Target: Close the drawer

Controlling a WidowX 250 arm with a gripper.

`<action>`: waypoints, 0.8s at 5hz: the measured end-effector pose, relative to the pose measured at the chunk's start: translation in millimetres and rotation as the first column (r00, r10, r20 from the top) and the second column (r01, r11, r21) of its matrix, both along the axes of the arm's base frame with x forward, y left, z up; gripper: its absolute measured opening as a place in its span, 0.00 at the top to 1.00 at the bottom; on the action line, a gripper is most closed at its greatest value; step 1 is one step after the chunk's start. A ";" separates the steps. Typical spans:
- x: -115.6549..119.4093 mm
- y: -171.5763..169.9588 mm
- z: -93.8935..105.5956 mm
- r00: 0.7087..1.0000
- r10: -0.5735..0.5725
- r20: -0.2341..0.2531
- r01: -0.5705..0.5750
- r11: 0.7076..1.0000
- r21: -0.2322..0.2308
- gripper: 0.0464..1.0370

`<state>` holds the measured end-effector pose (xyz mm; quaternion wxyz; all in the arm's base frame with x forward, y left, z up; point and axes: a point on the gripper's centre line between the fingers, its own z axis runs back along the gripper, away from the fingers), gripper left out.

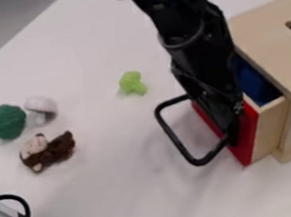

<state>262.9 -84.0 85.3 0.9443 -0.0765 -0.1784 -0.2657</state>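
1. Partly open, a light-wood drawer (273, 126) shows its red front, blue interior and black looped handle (177, 137).
2. It sits upright in a wooden box (266, 34) at right, front facing lower left.

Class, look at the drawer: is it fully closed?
No, its red front stands out from the wooden box.

The drawer front (248, 135) is showing solid red, while the drawer's side (271, 130) is displaying pale tan wood and its interior (256, 85) is gleaming deep blue. The cabinet (269, 28) is matching that tan. The robot arm (196, 38), its gripper (232, 129) and the wire loop (171, 131) are appearing black. The tabletop (131, 183) is looking whitish, the left-hand ball (5, 122) dark green, the mushroom (40, 106) greyish white, the plush toy (54, 150) brown and pinkish cream, the small lumpy toy (132, 83) lime green.
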 end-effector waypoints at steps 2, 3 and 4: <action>19.2 -24.1 -0.5 0.998 -0.002 0.061 0.001 1.000 0.011 0.04; 25.6 -29.6 -0.2 0.995 0.020 0.097 -0.020 1.000 -0.003 0.04; 27.3 -33.9 1.2 0.994 0.018 0.111 -0.015 1.000 -0.024 0.04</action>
